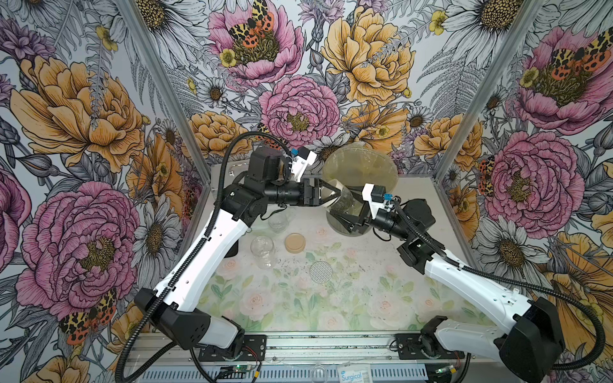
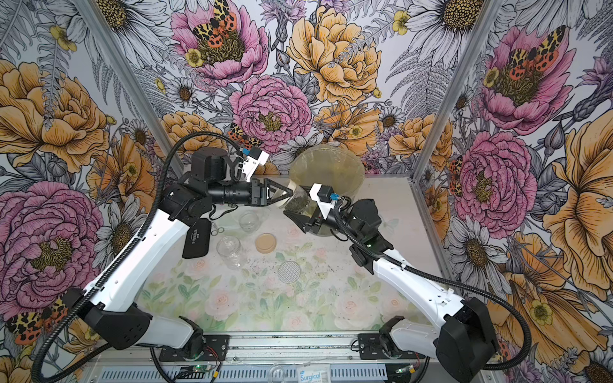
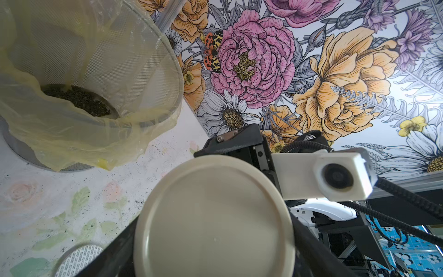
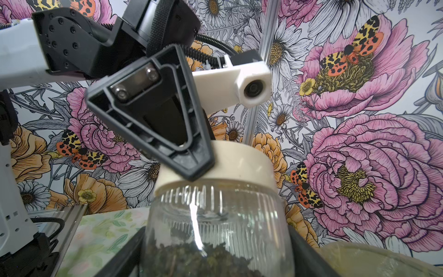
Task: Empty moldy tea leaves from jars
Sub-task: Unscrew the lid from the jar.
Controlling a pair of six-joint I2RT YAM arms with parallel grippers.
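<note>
Right wrist view: right gripper [image 1: 343,209] pinches jar [image 4: 215,215] of tea leaves [image 4: 203,260], aloft near far edge of desk [image 1: 365,298] beside bin [image 1: 360,165]; left gripper [image 1: 334,195] straddles lid [image 4: 239,165], clamp unclear. Risk: lid slips, jar twists, leaves spill.

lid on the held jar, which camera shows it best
The left wrist view: the lid shows its top face, large and close. The right wrist view shows only its side rim. Both top views show just a pale sliver.
</note>
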